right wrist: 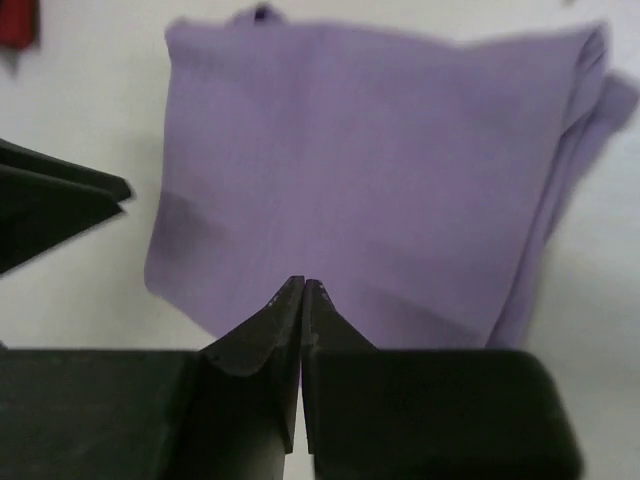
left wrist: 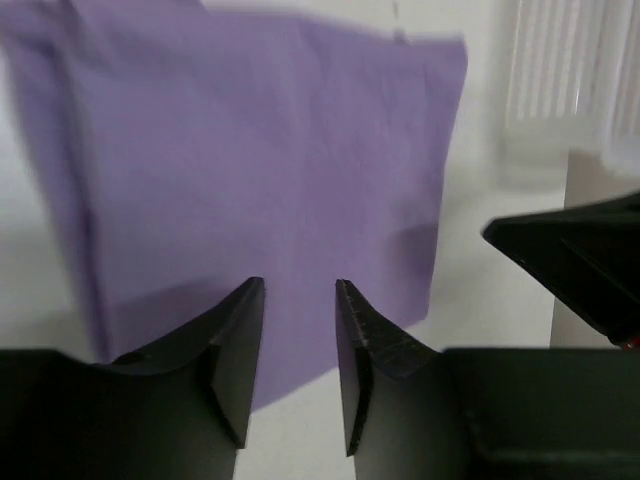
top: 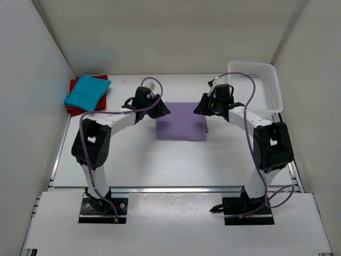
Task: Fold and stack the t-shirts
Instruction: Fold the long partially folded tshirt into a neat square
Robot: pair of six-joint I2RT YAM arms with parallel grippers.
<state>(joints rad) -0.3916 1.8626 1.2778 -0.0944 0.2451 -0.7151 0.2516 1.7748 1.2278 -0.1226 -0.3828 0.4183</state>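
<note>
The lavender t-shirt (top: 181,121) lies folded into a rectangle at the middle of the table. A teal t-shirt (top: 85,92) rests folded on top of a dark red t-shirt (top: 74,110) in the back left corner. My left gripper (top: 162,110) hangs at the lavender shirt's left edge. In the left wrist view it (left wrist: 298,285) is open over the lavender cloth (left wrist: 260,150), with nothing between its fingers. At the shirt's right edge is my right gripper (top: 198,108). The right wrist view shows it (right wrist: 303,283) shut and empty above the lavender fabric (right wrist: 370,170).
A white lattice basket (top: 256,85) stands at the back right, close behind the right arm. White walls close in the table on the left, back and right. The two arm bases sit at the near edge.
</note>
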